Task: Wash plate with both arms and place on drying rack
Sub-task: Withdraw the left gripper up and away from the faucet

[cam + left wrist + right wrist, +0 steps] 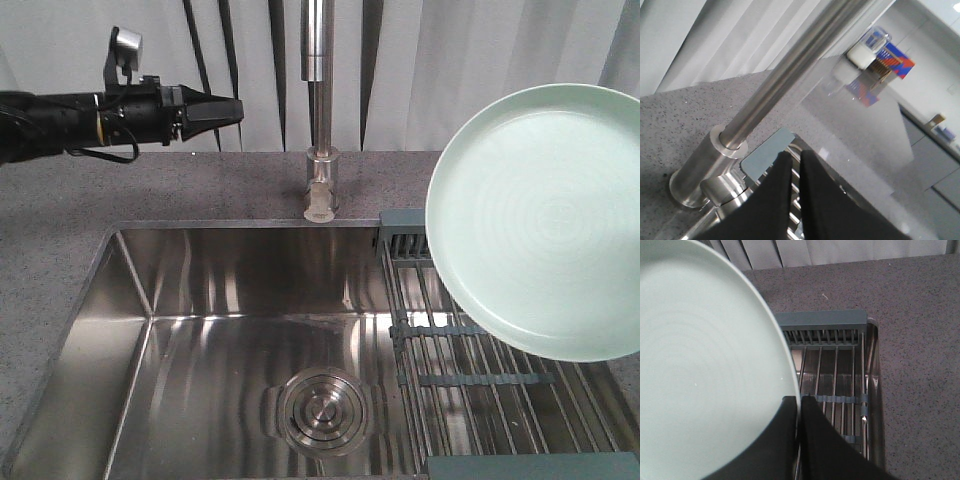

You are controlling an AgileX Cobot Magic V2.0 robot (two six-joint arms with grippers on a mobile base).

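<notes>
Holding plate by rim above drying rack, right pincer | left pincer narrow, empty | carton print unreadable

We count one plate at the right of the front view and one drying rack below it, with two grey-blue end bars and two cross strips. There is also one steel sink with one round drain, and one faucet at top centre on the one speckled surface. We see one black arm at upper left, two left fingers and two right fingers at the wrist views' lower edges. At the left wrist view's upper right are one jar and one red-and-blue box.
</notes>
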